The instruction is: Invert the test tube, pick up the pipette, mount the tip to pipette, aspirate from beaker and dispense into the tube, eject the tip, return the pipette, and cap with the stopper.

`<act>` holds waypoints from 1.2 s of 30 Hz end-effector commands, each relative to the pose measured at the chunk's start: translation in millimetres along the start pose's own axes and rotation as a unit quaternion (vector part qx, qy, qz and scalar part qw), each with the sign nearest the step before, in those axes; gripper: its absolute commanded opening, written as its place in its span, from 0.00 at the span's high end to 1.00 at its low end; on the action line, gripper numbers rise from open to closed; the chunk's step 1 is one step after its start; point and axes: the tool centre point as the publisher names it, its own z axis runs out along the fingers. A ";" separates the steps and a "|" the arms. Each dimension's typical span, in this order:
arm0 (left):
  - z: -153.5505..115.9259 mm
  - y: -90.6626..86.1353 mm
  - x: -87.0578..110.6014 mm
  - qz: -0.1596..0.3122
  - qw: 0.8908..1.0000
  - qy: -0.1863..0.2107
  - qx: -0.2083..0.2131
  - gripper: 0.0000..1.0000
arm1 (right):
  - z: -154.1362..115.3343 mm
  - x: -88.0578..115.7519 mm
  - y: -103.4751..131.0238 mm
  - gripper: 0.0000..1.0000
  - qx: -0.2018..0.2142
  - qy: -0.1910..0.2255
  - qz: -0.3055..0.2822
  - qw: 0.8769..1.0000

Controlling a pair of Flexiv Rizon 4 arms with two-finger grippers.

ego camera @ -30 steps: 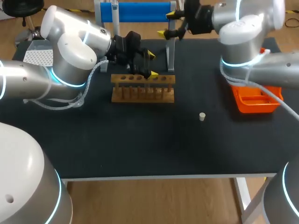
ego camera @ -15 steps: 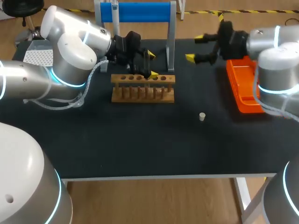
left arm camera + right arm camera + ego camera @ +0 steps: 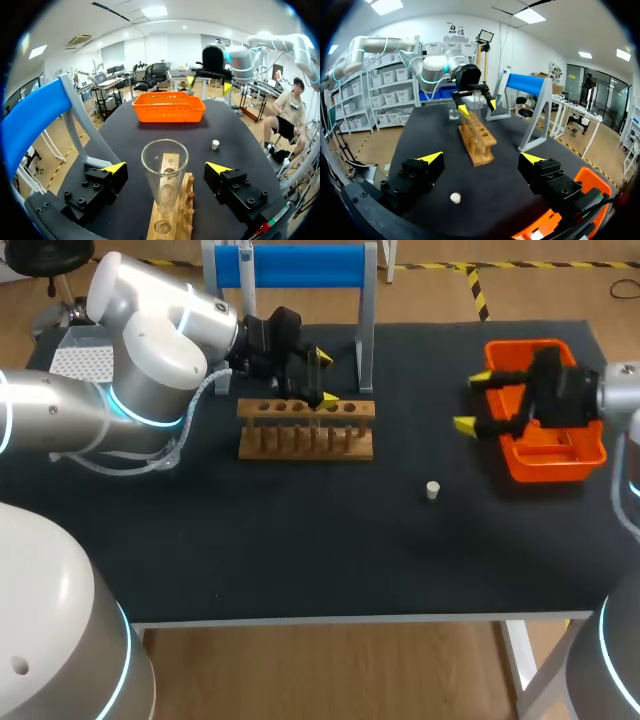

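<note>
A clear test tube (image 3: 164, 175) stands upright, mouth up, in the wooden rack (image 3: 305, 428) at the table's back middle. My left gripper (image 3: 322, 378) hangs over the rack, open. The tube sits between its fingers (image 3: 111, 172) and neither finger touches the glass. My right gripper (image 3: 470, 403) hovers open and empty at the left edge of the orange tray (image 3: 550, 465). It faces the rack (image 3: 477, 140) across the table. The small white stopper (image 3: 432, 490) lies on the black mat, ahead of and below the right gripper (image 3: 482, 158). A small glass beaker (image 3: 453, 111) stands beyond the rack.
A blue-topped stand (image 3: 300, 265) rises behind the rack, with a pipette (image 3: 245, 255) hanging at its left end. A white perforated box (image 3: 80, 360) sits at the far left, behind my left arm.
My right arm has swung from beside the blue stand to the right and forward, ending over the orange tray's left edge. The left arm and the tube have not moved.
</note>
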 end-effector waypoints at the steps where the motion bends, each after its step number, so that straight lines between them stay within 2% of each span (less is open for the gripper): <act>1: 0.6 -0.4 -0.3 -0.001 1.000 0.000 -0.001 0.00 | -50.0 23.0 -12.8 0.00 0.006 0.000 0.003 1.000; 14: 0.6 -0.4 -0.3 -0.001 1.000 0.000 -0.001 0.00 | -23.2 49.5 -53.1 0.00 0.039 -0.002 0.010 0.999; 23: 0.6 -0.4 -0.3 -0.001 1.000 0.000 -0.001 0.00 | -5.0 57.0 -74.8 0.00 0.053 -0.014 0.031 0.998; 36: 0.6 -0.4 -0.3 -0.001 1.000 0.000 -0.001 0.00 | 17.4 67.0 -91.4 0.00 0.082 -0.023 0.027 0.996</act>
